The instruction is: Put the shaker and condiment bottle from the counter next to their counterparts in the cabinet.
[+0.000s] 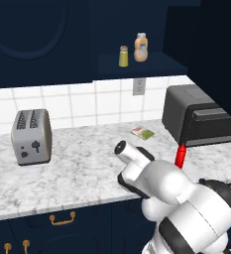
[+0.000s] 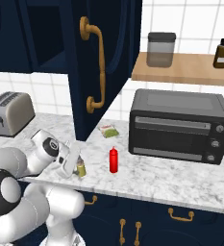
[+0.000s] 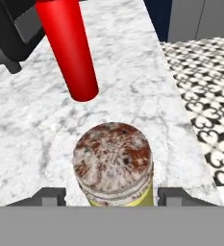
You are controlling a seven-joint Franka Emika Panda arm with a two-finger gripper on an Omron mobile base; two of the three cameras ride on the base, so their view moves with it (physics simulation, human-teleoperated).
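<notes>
The white arm is reaching low over the marble counter (image 2: 180, 180), its gripper (image 3: 111, 196) spread wide with a finger tip (image 3: 50, 196) sitting on either side of the shaker (image 3: 113, 166). The jaws are standing apart from the shaker's sides, so nothing is being gripped. From the hand camera the shaker's speckled grey cap is facing up, with a sliver of yellow body showing beneath it.

In the right base view the shaker (image 2: 80, 168) is standing upright near the counter's front edge, just beside the gripper (image 2: 75, 166). The condiment bottle (image 2: 113, 160) is standing upright a short way to its side, in front of the black toaster oven (image 2: 178, 126), not touching the shaker.

Up in the open cabinet (image 1: 137, 62), the matching shaker (image 1: 123, 56) and the orange-tan bottle (image 1: 141, 47) are sitting side by side on the dark shelf. A silver toaster (image 1: 31, 136) is resting farther along the counter, and a small green packet (image 1: 143, 132) is lying near the tiled wall.
</notes>
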